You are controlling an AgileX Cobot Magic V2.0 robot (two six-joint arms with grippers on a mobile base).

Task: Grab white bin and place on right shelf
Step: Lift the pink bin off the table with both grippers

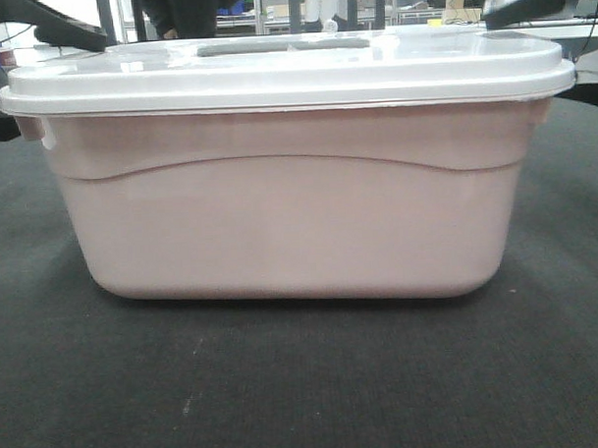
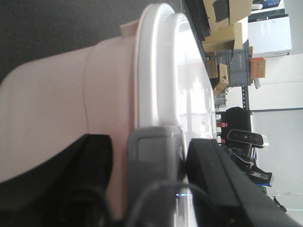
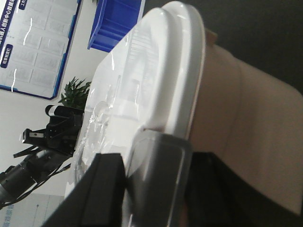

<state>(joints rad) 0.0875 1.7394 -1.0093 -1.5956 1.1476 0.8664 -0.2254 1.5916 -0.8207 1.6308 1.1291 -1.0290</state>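
bin (image 1: 290, 234) is pale pinkish-white, wavy-ridged, with flat white lid (image 1: 127, 81) (grey recess (image 1: 283, 47)).

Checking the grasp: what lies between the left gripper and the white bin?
Nothing separate; in the left wrist view the left gripper closes on the white bin's lid rim.

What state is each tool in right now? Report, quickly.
Left tool: closed on the white bin, at one end.
Right tool: closed on the white bin, at the other end.
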